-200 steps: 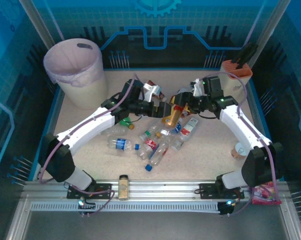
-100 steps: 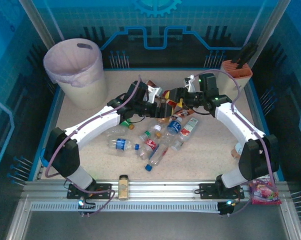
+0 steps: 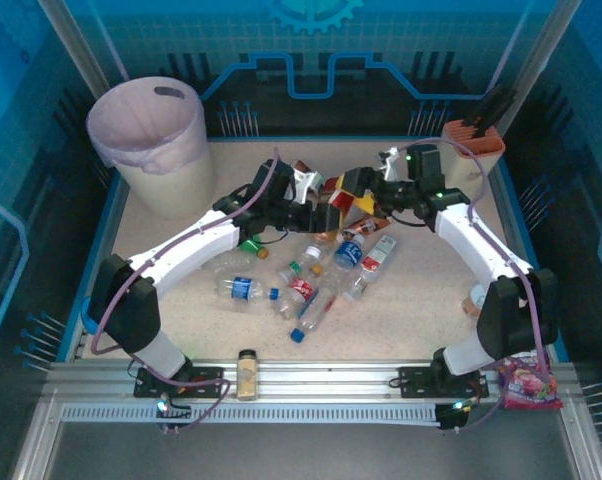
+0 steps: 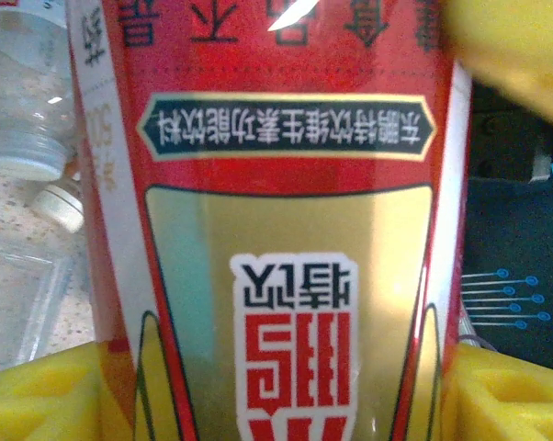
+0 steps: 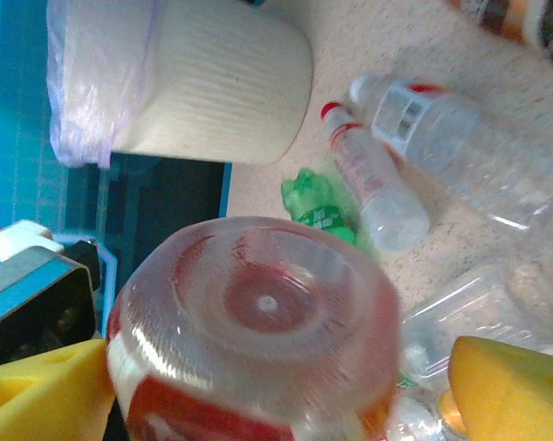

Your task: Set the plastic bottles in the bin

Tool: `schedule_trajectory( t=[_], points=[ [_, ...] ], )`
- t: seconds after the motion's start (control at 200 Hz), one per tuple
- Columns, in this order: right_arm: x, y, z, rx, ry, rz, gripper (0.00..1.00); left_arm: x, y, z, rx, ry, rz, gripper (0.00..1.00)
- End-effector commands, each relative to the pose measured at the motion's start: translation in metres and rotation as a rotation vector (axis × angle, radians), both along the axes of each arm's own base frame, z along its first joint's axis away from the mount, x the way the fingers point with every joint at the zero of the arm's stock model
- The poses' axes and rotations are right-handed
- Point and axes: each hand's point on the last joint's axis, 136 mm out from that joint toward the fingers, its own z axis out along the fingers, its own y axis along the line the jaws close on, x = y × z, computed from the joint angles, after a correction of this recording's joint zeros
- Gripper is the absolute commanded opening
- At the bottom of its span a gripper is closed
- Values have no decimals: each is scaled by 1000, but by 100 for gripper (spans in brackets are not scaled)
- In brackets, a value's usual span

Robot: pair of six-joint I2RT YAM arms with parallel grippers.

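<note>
We note the left gripper (image 4: 276,404) clenched on 1 red-labelled bottle (image 4: 286,230) above the tabletop's (image 3: 421,290) middle; the right gripper (image 5: 267,386) stands released around its base. Likely a handover: the bin (image 3: 171,185) sits at the far left corner

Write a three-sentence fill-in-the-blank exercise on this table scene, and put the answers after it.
1. The bin stands at the far ____ corner of the table.
2. The left gripper clamps a labelled bottle whose label is ____ and gold.
3. In the right wrist view, a tinted bottle, coloured ____, lies near the bin.

Missing words: left; red; green.
</note>
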Motion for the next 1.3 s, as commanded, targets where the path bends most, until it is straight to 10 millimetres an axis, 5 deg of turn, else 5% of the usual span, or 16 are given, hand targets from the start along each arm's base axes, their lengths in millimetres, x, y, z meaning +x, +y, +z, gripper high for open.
schedule_trajectory(
  t=[0.0,0.305,0.505,0.7,0.826,1.036,1.181,1.296],
  points=[
    [3,-23,23,5,-59,-48,95,16,16,28,-7,-58,51,63],
    [-31,-53,-17,-236,-4,-65,95,68,98,131,61,-263,215,53],
    [-60,-70,-49,-355,34,-70,94,100,199,192,217,-384,502,47],
    [-72,-71,-57,-384,65,-35,93,116,291,232,285,-457,748,38],
    [-79,-77,-59,-409,67,-49,92,131,340,235,347,-453,866,22],
    [-90,-79,-62,-414,84,-47,92,176,418,202,448,-391,1055,0],
    [-98,-83,-64,-429,88,-61,92,198,460,178,484,-349,1131,0],
    [-103,-85,-68,-439,100,-69,92,216,472,148,530,-305,1103,0]
  ],
)
